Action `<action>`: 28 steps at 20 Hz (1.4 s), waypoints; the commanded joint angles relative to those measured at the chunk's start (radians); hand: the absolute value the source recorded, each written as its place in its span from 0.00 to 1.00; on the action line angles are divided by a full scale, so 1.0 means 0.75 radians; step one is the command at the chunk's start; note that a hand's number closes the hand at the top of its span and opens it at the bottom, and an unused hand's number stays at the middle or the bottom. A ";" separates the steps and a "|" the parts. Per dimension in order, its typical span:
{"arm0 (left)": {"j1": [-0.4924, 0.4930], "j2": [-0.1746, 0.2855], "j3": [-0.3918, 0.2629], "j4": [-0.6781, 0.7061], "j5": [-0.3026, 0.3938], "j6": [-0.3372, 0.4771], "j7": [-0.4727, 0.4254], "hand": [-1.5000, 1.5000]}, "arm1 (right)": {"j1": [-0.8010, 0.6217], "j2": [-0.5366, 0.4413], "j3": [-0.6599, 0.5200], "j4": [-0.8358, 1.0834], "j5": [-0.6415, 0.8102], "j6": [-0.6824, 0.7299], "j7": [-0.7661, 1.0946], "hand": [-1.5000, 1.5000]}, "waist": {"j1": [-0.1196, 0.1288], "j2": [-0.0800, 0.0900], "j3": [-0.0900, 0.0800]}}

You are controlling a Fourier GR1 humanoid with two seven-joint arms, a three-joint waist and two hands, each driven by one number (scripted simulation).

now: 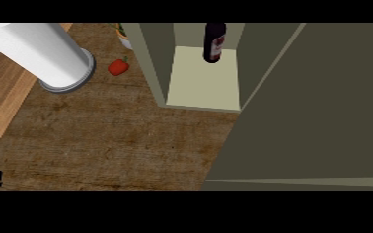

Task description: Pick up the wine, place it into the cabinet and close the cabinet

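Left hand (1, 178) at edge, wine (214, 42) far off in cabinet (204, 84)

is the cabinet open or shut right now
Open. The cabinet door stands swung out at right, leaving the shelf exposed with the wine upright on it.

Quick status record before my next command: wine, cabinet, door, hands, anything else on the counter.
wine: wine bottle stands upright inside the cabinet, towards the back
door: cabinet door open, swung out at the view's right
hands: left just in view at the left edge, right not in view
counter: red pepper and white cylinder, both left of the cabinet
left to do: close the door
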 commanded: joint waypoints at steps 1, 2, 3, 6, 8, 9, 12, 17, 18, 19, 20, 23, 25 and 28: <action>0.008 0.015 0.001 0.011 -0.001 -0.033 0.006 1.00 | -0.072 0.199 0.155 0.157 0.049 -0.211 0.021 1.00 | 0.022 0.008 -0.002; 0.004 0.018 0.014 0.020 -0.005 -0.037 -0.006 1.00 | -0.069 0.199 0.131 0.190 0.031 -0.223 0.003 1.00 | 0.034 0.016 -0.001; -0.003 0.010 0.007 -0.002 0.005 -0.044 -0.003 1.00 | -0.070 0.199 0.124 0.182 0.027 -0.222 0.006 1.00 | 0.033 0.014 -0.002; -0.022 0.016 0.013 0.002 0.007 -0.043 0.010 1.00 | -0.089 0.199 0.093 0.191 0.004 -0.222 -0.016 1.00 | 0.032 0.024 -0.003; -0.009 0.012 -0.005 -0.004 0.002 -0.060 0.010 1.00 | -0.122 0.199 0.057 0.193 0.020 -0.218 -0.005 1.00 | 0.047 0.022 -0.005; -0.003 0.010 -0.003 0.002 0.008 -0.077 0.003 1.00 | -0.118 0.199 0.039 0.195 0.014 -0.219 -0.013 1.00 | 0.059 0.025 -0.006; -0.019 0.008 -0.001 -0.019 0.010 -0.058 0.013 1.00 | -0.129 0.199 0.013 0.193 0.024 -0.201 -0.003 1.00 | 0.061 0.027 -0.006; -0.026 0.015 0.001 0.000 -0.003 -0.080 0.008 1.00 | -0.165 0.200 -0.078 0.225 0.030 -0.197 0.007 1.00 | 0.078 0.040 -0.009; -0.036 0.013 -0.006 -0.001 -0.003 -0.083 0.015 1.00 | -0.179 0.200 -0.091 0.248 0.023 -0.193 -0.005 1.00 | 0.076 0.050 -0.008; -0.043 0.023 0.000 -0.006 -0.006 -0.085 0.018 1.00 | -0.208 0.200 -0.119 0.254 0.024 -0.175 -0.001 1.00 | 0.093 0.053 -0.009; -0.042 0.017 0.000 -0.011 -0.001 -0.094 0.011 1.00 | -0.235 0.201 -0.144 0.269 0.020 -0.176 0.004 1.00 | 0.109 0.051 -0.010; -0.060 0.012 -0.020 -0.037 -0.012 -0.081 0.026 1.00 | -0.359 0.202 -0.225 0.362 0.026 -0.190 -0.011 1.00 | 0.126 0.056 -0.005; -0.073 0.019 -0.011 -0.011 -0.020 -0.096 0.022 1.00 | -0.469 0.205 -0.248 0.452 0.051 -0.247 -0.008 1.00 | 0.150 0.063 -0.007; -0.098 0.011 -0.021 -0.017 -0.024 -0.105 0.025 1.00 | -0.629 0.207 -0.283 0.564 0.083 -0.349 0.000 1.00 | 0.169 0.069 -0.007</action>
